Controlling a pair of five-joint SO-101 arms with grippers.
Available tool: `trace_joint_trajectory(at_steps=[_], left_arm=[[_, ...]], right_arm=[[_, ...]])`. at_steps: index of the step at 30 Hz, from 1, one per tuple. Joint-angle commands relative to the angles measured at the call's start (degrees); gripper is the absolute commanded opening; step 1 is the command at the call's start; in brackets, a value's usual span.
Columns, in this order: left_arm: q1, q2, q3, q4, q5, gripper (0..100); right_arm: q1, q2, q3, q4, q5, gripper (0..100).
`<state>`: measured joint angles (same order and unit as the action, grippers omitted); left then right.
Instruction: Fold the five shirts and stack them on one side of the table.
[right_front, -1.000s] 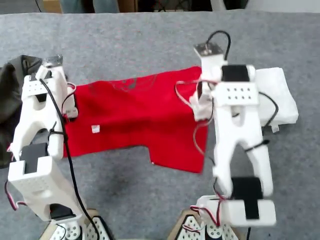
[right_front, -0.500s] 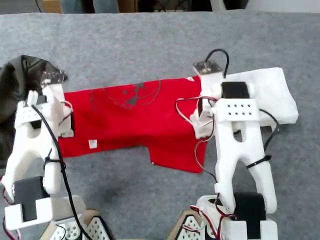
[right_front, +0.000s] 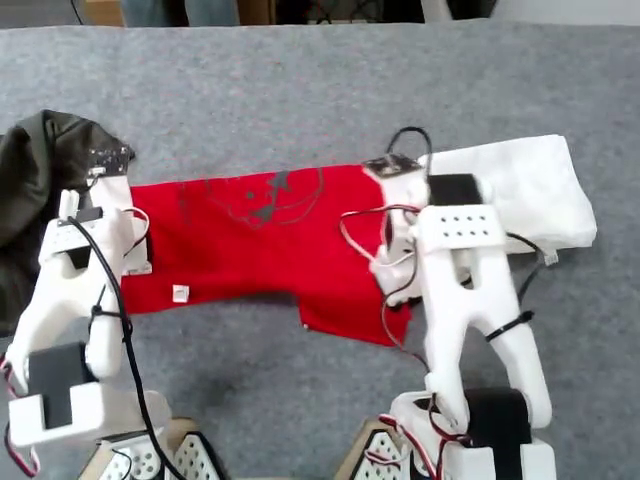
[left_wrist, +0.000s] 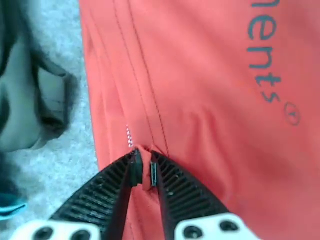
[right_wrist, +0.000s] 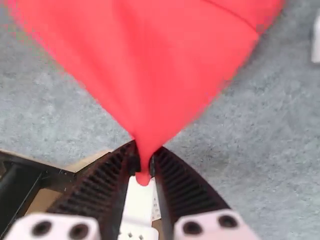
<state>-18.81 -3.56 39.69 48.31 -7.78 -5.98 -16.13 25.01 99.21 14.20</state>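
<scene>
Both left tool (left_wrist: 143, 167) and right tool (right_wrist: 142, 162) clamped on red shirt (right_front: 250, 245), white shirt (right_front: 535, 190) partly behind arm (right_front: 465, 260)

A red shirt (right_front: 260, 240) lies spread across the grey counter (right_front: 300, 90), its dark chest print facing up and a small white tag (right_front: 180, 293) near its lower left hem. The left arm (right_front: 80, 290) stands over the shirt's left edge and the right arm (right_front: 465, 280) over its right edge (the fingers of both are hidden under white housings). A dark olive garment (right_front: 35, 190) lies bunched at far left. A folded white shirt (right_front: 530, 190) rests just beside the red one at right.
</scene>
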Motion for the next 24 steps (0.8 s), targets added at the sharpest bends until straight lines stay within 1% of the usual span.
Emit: trace_joint_trajectory(at_steps=[1, 6, 11, 14, 21, 24], left_arm=[[-0.48, 1.85, -0.40, -0.79, 0.88, 3], [-0.31, 2.02, -0.40, -0.88, 0.79, 3], [-0.31, 2.02, -0.40, -0.88, 0.70, 3], [-1.45, 2.02, -0.40, -0.79, -0.88, 3], [-1.80, 2.02, -0.48, -0.79, -1.14, 3], [-1.80, 2.02, -0.48, -0.79, -1.14, 3]], right_arm=[[-1.93, -1.63, -3.21, 0.79, -0.18, 1.3], [-2.11, -1.45, -4.18, 0.79, -0.18, 1.3], [-1.67, -1.36, 3.30, -3.16, 0.35, 1.3], [-1.67, -1.63, 5.93, -4.04, 0.35, 1.3], [-2.11, -1.45, -5.58, 1.23, -0.26, 1.3], [-2.46, -1.36, -5.85, 0.79, -0.26, 1.3]])
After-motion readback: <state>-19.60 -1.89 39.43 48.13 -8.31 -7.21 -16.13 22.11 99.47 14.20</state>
